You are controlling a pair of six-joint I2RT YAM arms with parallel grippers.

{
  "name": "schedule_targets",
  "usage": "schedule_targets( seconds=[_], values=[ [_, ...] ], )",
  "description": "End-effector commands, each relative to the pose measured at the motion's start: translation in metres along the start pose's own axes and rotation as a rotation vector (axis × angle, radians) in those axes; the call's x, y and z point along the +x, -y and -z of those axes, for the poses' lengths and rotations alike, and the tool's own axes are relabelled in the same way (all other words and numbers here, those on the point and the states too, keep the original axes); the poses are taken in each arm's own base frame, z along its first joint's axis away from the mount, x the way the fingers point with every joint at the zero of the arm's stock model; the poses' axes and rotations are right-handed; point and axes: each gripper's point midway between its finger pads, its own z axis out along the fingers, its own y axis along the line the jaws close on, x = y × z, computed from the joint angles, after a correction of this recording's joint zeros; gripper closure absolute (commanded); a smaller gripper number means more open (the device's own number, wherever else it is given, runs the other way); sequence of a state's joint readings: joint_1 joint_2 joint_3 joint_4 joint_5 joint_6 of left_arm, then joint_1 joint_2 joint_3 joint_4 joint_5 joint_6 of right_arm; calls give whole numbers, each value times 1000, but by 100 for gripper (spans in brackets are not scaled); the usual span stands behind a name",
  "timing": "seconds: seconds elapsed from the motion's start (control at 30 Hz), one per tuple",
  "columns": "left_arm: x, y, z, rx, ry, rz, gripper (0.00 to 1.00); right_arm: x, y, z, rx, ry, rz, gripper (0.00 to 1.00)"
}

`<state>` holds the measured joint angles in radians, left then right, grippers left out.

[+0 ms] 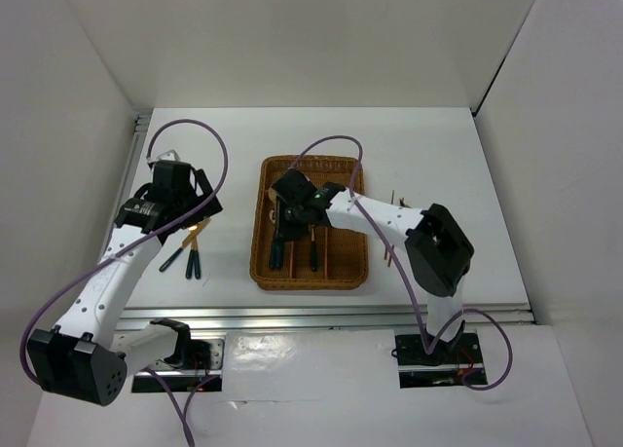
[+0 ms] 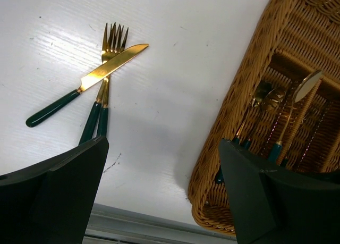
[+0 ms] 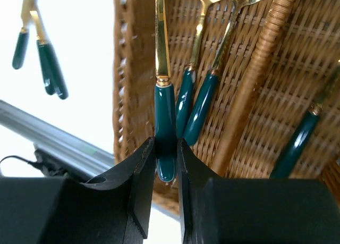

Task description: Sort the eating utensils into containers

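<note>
Wicker cutlery tray (image 1: 261,235), brown, tightly woven, rectangular, flat on smooth white table (image 1: 438,155), split by woven ridges into long slots. Right gripper (image 3: 166,154) over left long slot, close to left wall, black fingers pinched nearly shut on glossy teal-black handle of held utensil (image 3: 165,114). Rounded gold spoon bowl pointing away along the weave; touching tray floor or not, cannot tell. Just beside it in same slot, two spoons (image 3: 194,103): rounded gold bowls, slim gold necks, tapered dark handles, side by side and touching. One more dark-handled piece (image 3: 297,143) in next slot across the ridge, head mostly out of view. Left gripper (image 2: 163,143) spread wide, holding nothing, hovering over bare table left of tray. Beneath it, knife (image 2: 95,76) with flat polished gold blade lying crosswise on two forks (image 2: 109,44), tines stacked, handles parallel and touching. Thin reddish-brown chopsticks (image 1: 387,256) on table just right of tray, partly hidden by right arm.
</note>
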<state>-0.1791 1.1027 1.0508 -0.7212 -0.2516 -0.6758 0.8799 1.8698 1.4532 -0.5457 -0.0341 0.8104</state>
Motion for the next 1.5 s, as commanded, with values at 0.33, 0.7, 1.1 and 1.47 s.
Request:
schedule_targets(
  seconds=[0.33, 0.7, 1.1, 1.47],
  values=[
    [19, -12, -6, -32, -49, 36, 0, -5, -23, -4, -30, 41, 56, 42],
    [34, -44, -34, -148, -119, 134, 0, -68, -2, 55, 27, 270, 140, 18],
    [47, -105, -65, -302, -123, 459, 0, -136, 115, 86, 39, 335, -40, 21],
    [59, -120, -75, -367, -103, 567, 5, -144, 153, 85, 35, 314, -101, 24]
  ],
)
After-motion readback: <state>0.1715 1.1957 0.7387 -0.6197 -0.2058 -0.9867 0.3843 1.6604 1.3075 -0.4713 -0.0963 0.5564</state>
